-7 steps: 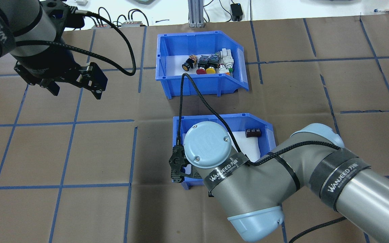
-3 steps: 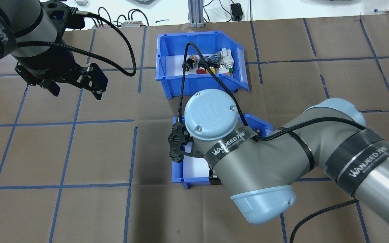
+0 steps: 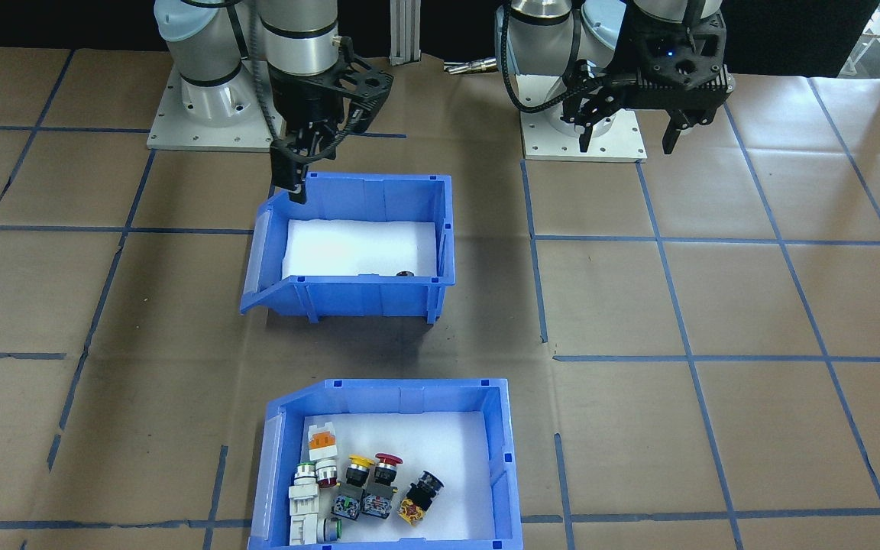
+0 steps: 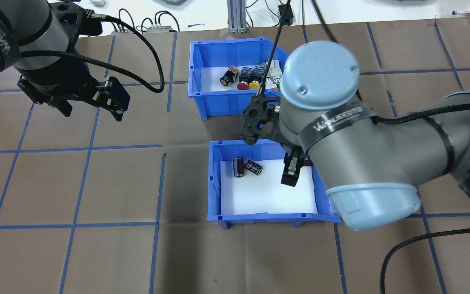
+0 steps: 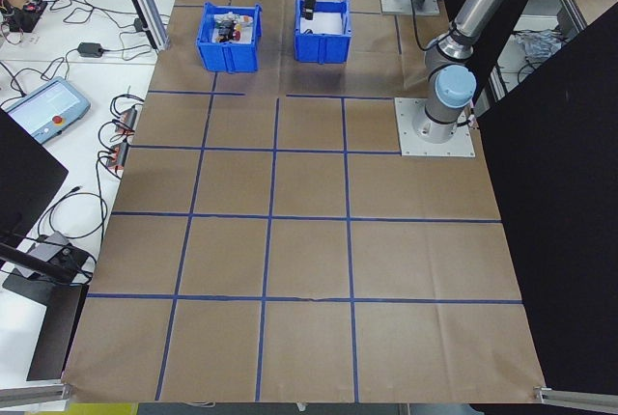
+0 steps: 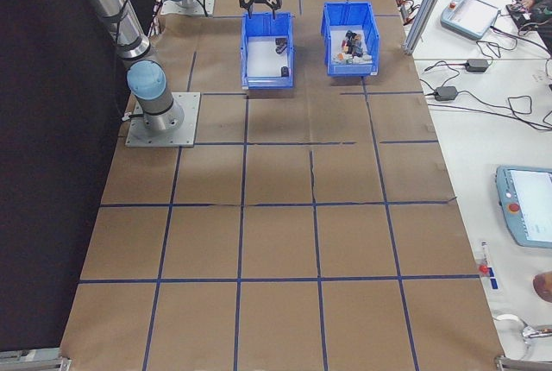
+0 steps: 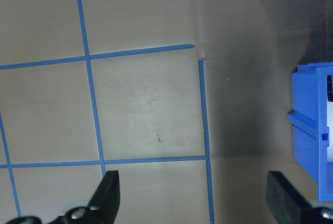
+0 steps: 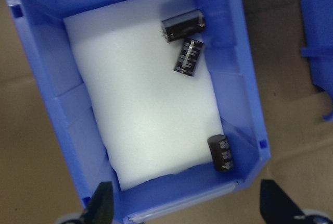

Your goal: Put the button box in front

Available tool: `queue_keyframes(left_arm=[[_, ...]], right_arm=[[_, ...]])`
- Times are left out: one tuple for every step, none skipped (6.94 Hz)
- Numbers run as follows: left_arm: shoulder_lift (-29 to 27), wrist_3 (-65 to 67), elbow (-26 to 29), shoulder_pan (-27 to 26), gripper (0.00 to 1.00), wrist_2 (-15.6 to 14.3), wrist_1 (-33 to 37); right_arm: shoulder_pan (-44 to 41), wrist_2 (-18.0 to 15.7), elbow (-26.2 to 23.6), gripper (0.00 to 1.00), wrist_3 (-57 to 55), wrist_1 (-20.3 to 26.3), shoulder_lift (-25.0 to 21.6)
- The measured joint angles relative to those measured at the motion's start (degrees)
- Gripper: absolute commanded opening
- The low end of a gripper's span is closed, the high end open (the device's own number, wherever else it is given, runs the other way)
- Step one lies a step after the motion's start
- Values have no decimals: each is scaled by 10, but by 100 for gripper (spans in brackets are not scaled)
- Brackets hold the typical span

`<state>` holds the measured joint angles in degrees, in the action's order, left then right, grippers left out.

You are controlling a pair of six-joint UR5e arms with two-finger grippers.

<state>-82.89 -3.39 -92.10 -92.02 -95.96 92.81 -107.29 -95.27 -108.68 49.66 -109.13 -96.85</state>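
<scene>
Since the earlier overhead frames, the right arm has swung toward the upper right of that view, uncovering the capacitor bin (image 4: 214, 179) and two capacitors (image 4: 247, 167) on its white foam. Its wrist housing now hides the right edge of the button box (image 4: 202, 77), which sits at upper centre of the overhead view, beyond the capacitor bin. "WANJEED" is readable on the arm's black strap (image 4: 337, 118). The right gripper (image 4: 291, 173) points down over the capacitor bin; its fingers (image 8: 101, 203) are spread wide apart and hold nothing. The left gripper (image 4: 92, 104) hovers at centre left above bare table paper (image 4: 96, 183), jaws released and empty, its body partly cut off at the frame edge.
</scene>
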Motion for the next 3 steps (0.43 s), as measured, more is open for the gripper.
queue_keyframes(left_arm=[[0,0,0,0,100,0,0],[0,0,0,0,100,0,0],[0,0,0,0,100,0,0]], right_arm=[[48,3,9,100,-43,2,-10],[93,14,21,100,-96,3,-14],[133,32,32,100,-167,3,-15]])
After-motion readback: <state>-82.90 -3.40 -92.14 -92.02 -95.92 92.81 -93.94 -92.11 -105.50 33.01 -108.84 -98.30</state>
